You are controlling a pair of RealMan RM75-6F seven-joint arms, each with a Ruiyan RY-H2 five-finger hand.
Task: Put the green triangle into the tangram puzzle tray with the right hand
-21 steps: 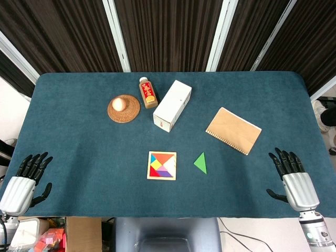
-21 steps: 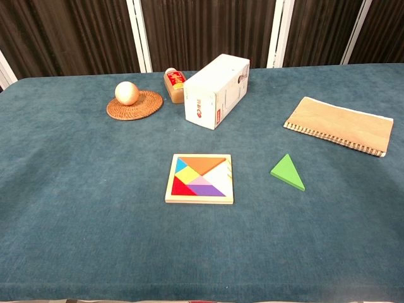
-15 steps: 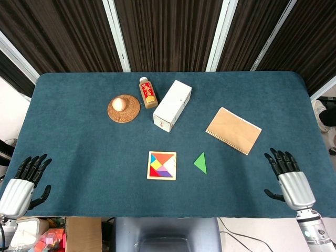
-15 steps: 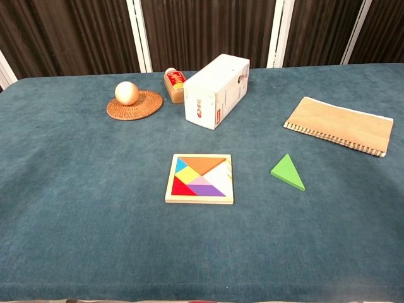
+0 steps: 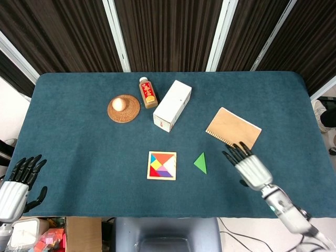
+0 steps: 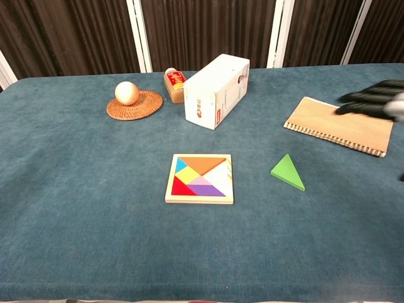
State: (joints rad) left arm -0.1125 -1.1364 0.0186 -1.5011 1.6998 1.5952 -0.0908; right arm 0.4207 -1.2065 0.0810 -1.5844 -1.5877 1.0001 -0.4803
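The green triangle [image 5: 200,163] [image 6: 288,172] lies flat on the blue cloth, just right of the tangram tray [image 5: 161,165] [image 6: 199,178], which holds several coloured pieces. My right hand [image 5: 249,167] [image 6: 375,102] hovers open to the right of the triangle, fingers spread and pointing toward it, a short gap away. In the chest view only its dark fingertips show at the right edge, over the notebook. My left hand [image 5: 14,185] stays open at the table's front left corner, holding nothing.
A tan spiral notebook [image 5: 233,129] [image 6: 339,124] lies just behind my right hand. A white carton [image 5: 172,105] [image 6: 216,91], a small bottle [image 5: 147,93] and a ball on a wicker coaster [image 5: 124,107] [image 6: 134,104] stand at the back.
My right hand has swung in from the table's front right corner toward the green triangle. The left hand has barely moved. The triangle and tray have not moved.
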